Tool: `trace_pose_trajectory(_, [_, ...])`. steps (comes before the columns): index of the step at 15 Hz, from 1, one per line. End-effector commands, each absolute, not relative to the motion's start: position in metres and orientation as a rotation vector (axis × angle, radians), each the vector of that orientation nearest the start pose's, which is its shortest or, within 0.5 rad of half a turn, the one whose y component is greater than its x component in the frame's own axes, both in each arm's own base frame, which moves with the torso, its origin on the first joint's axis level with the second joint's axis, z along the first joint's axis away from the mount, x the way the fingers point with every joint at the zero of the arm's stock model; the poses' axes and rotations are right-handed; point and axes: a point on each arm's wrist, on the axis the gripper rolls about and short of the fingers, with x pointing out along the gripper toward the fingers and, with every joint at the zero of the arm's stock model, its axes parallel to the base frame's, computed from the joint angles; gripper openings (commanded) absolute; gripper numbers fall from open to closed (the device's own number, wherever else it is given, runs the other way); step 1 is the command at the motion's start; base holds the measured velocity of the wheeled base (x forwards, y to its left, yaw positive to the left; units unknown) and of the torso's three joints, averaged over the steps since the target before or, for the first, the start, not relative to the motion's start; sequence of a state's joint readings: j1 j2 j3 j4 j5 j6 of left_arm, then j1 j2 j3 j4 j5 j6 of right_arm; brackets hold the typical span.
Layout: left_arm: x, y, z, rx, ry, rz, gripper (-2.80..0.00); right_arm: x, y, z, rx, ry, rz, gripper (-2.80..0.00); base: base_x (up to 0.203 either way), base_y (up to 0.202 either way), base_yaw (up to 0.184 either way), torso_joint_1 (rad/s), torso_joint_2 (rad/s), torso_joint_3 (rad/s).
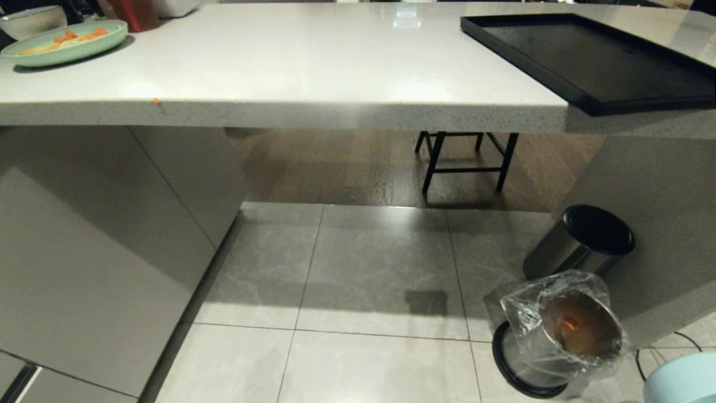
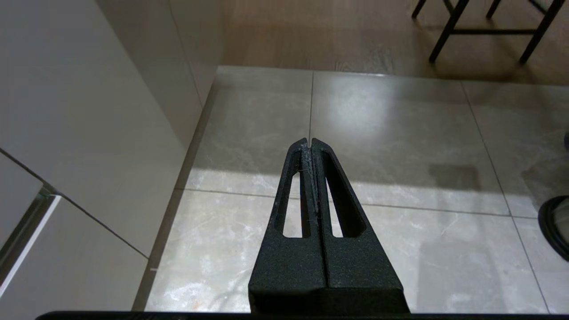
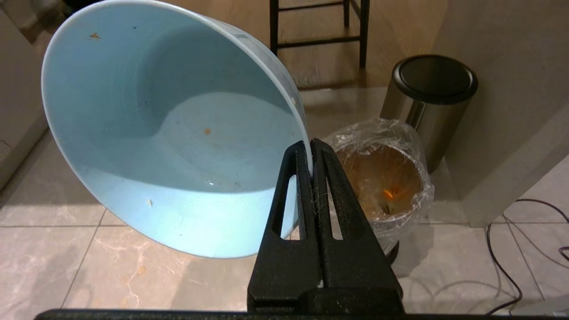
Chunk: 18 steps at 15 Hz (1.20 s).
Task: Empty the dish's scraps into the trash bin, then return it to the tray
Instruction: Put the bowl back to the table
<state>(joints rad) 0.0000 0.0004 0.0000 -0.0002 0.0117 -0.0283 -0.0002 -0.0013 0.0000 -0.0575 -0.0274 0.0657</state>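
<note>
Pinched between the closed black fingers of the right tool (image 3: pixel 310 149): the rim of the small round light-blue dish (image 3: pixel 169 133), smooth and plain-sided, tilted with its mouth toward the wrist camera. Glossy inside, nearly bare, flecked with a few tiny orange and pale crumbs. In the head view, only a curved sliver of that dish (image 1: pixel 682 383) at the lower right corner, just beside the bin.

On the floor below, near the dish: small round metal trash bin (image 3: pixel 382 186) lined with a crinkled clear plastic bag, brownish within, black ring at its base. At its bottom, orange scraps (image 3: pixel 389 194), a small bright spot. Just behind it, a brushed-steel cylinder bin with black domed lid (image 3: pixel 429 95).

Left tool (image 2: pixel 310 144): black textured fingers pressed together, nothing between them, hanging over pale marbled floor tiles (image 2: pixel 391 133) with thin grout lines.

Up on the speckled white stone surface (image 1: pixel 291 61): large flat black rectangular tray (image 1: pixel 598 61) with a low raised rim, at the right, overhanging the front edge. At the far left, a wide flat green plate (image 1: pixel 67 43) carrying orange slices and a pale strip, and behind it a grey-white bowl (image 1: pixel 31 21). One orange fleck near the surface's front edge.
</note>
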Motion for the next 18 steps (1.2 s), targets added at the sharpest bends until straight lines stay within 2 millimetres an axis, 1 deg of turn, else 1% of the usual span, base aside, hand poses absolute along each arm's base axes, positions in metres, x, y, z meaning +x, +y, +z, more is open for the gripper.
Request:
trace_pose_trajectory(1, [-0.0227, 0.0003, 0.0755, -0.029, 0.001, 0.012, -2.8, -0.023, -0.0006, 0.0815, 0.067, -0.059, -0.026, -2.8, 0.0, 0.0, 0.0, 0.002, 0.0, 0.208])
trace_pose_trajectory(9, [-0.0227, 0.0003, 0.0757, -0.029, 0.0, 0.012, -2.8, -0.023, -0.0006, 0.0815, 0.067, -0.059, -0.026, -2.8, 0.0, 0.0, 0.0, 0.0, 0.0, 0.203])
trace_pose_trajectory(18, [-0.0227, 0.0003, 0.0757, -0.029, 0.0, 0.012, -2.8, -0.023, -0.0006, 0.0815, 0.067, -0.059, -0.026, -2.8, 0.0, 0.0, 0.0, 0.0, 0.0, 0.021])
